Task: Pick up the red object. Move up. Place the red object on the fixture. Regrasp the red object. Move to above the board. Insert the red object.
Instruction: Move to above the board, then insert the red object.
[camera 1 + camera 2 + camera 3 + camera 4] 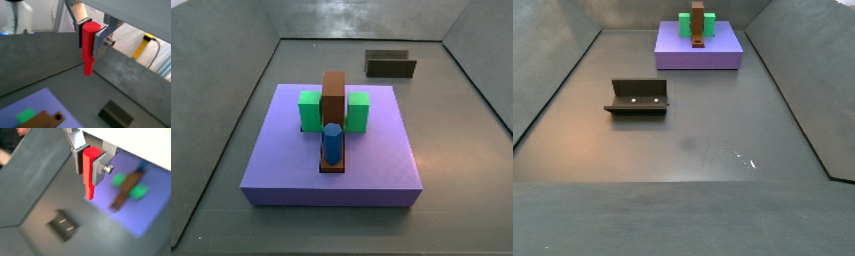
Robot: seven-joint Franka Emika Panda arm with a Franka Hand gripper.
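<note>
My gripper (pixel 88 37) is shut on the red object (pixel 88 50), a red peg hanging upright between the silver fingers with its thinner end pointing down; it shows the same way in the other wrist view (pixel 89 174), gripper (pixel 90 162). It is held high in the air. Below lie the fixture (pixel 117 114) (pixel 64 225) and the purple board (pixel 40 107) (pixel 130 195) with green blocks and a brown bar. In both side views the fixture (pixel 390 64) (pixel 639 96) and the board (pixel 334 150) (pixel 700 47) show, but the gripper and peg are out of view.
On the board stand green blocks (pixel 310 110), a brown bar (pixel 334 98) and a blue cylinder (pixel 331 143). Grey walls ring the dark floor (pixel 687 140). A yellow cable (pixel 141 47) hangs beyond a wall.
</note>
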